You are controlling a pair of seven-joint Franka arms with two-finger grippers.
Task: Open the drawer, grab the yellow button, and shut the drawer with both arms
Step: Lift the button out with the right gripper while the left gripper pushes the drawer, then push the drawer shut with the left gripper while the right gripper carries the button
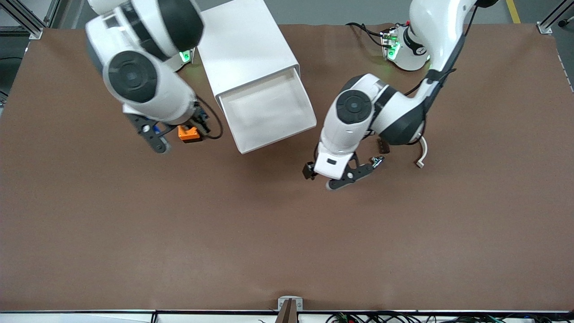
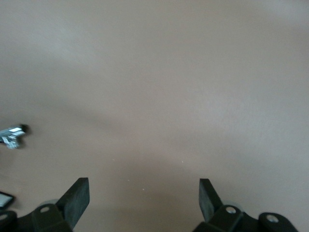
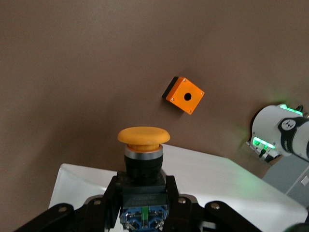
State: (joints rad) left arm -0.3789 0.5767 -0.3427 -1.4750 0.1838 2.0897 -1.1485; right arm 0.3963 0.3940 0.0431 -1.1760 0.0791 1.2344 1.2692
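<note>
No writing could be read on anything. A white cabinet (image 1: 247, 42) stood on the brown desk (image 1: 287, 233) with its drawer (image 1: 267, 112) pulled out, the tray showing only bare white. The right pincer (image 3: 143, 198), clenched on the button (image 3: 143, 145) by its black body with the orange cap downward, hung above the desk beside the drawer, toward the right arm's end. An orange box (image 1: 189, 133) lay under it. The left pincer (image 2: 144, 195) hung released over bare desk.
</note>
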